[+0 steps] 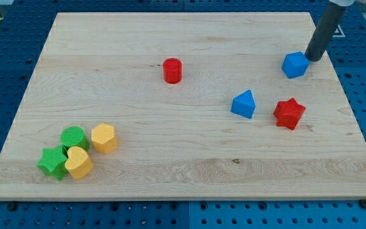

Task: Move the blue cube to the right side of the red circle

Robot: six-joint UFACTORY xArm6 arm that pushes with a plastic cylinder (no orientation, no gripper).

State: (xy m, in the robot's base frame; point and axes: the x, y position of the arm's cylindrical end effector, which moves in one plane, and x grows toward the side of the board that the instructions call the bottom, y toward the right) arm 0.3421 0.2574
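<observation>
My tip (312, 58) has no fingers, so it holds nothing; it rests just beside the blue cube (295, 65), on the side facing away from the red circle (172, 70); the cube lies well apart from the circle; this placement suits a leftward push.
</observation>
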